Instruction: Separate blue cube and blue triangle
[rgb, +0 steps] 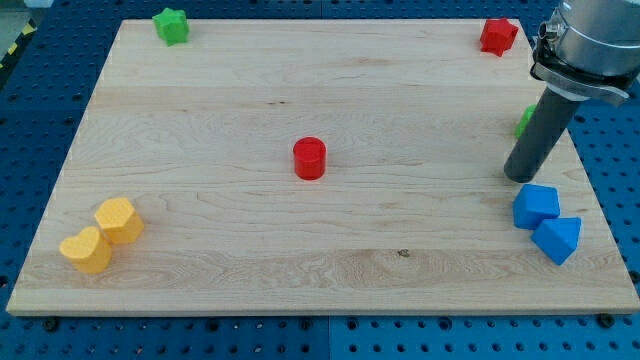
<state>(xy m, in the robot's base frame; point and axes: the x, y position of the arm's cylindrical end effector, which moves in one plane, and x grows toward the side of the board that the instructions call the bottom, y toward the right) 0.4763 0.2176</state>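
Observation:
The blue cube (536, 205) lies near the view's right edge of the wooden board (300, 240). The blue triangle (558, 239) sits just below and to the right of it, touching it. My tip (519, 178) is on the board just above and slightly left of the blue cube, very close to its top edge; I cannot tell if it touches.
A red cylinder (310, 158) stands mid-board. Two yellow blocks (119, 219) (86, 250) sit together at bottom left. A green star-like block (171, 25) is at top left, a red block (498, 36) at top right. A green block (525, 121) is partly hidden behind the rod.

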